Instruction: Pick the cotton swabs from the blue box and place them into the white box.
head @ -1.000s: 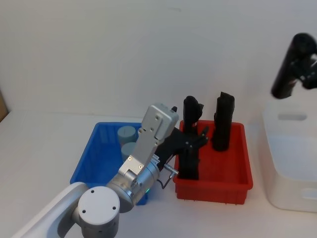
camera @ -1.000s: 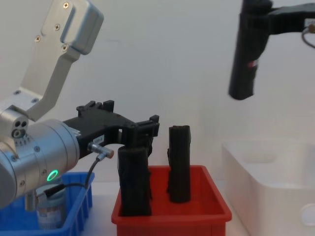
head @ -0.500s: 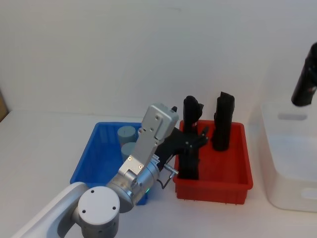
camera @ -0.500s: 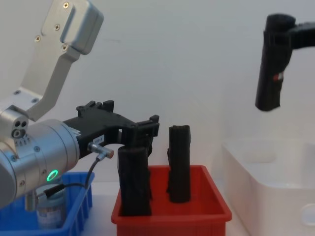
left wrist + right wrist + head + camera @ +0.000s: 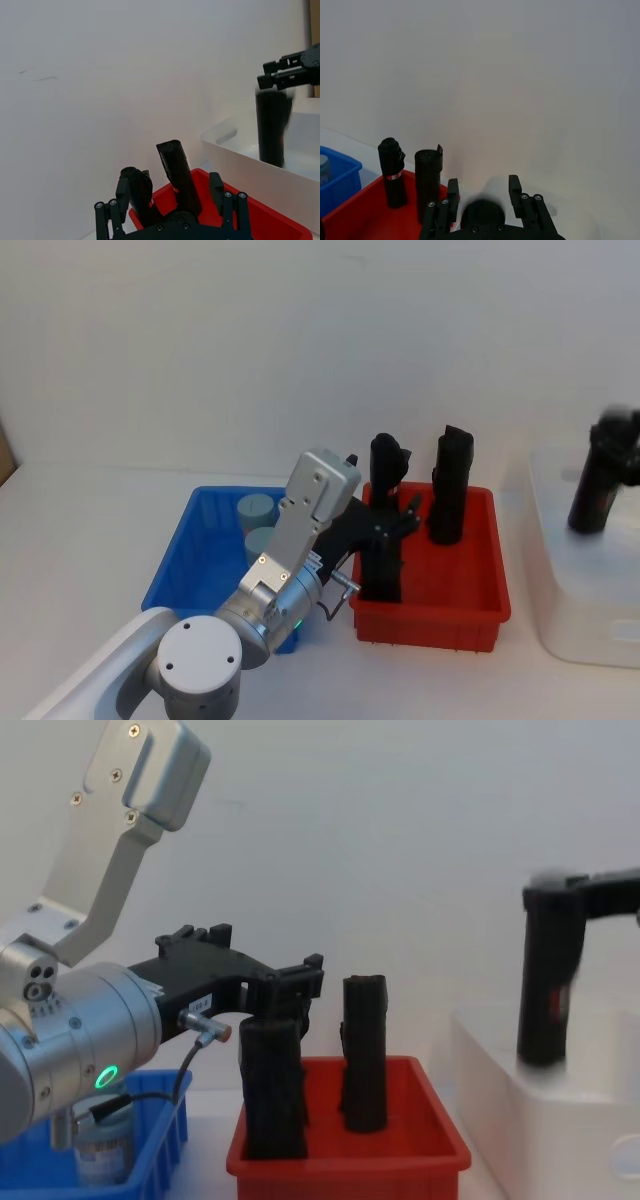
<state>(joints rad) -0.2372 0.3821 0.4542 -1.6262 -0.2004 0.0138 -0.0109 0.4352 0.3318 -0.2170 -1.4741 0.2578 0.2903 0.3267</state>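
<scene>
Blue plastic of the blue box (image 5: 170, 575) held the cotton swabs (image 5: 256, 510) upright in the head view, left of the left gripper (image 5: 398, 520) and nearest that arm, whose wrist view showed its fingers spread, while from the chest the right gripper (image 5: 560, 895), clamped on an upright black roll (image 5: 546, 1000), had sunk from high above into the white box (image 5: 560, 1125).

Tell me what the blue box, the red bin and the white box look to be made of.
Blue box: likely hard moulded plastic, opaque and slightly glossy, judging by its ribbed sides and thick rim. Red bin: apparently the same kind of plastic, with a similar thick rim and light sheen. White box: probably plastic too, smooth and slightly translucent, with rounded walls.
</scene>
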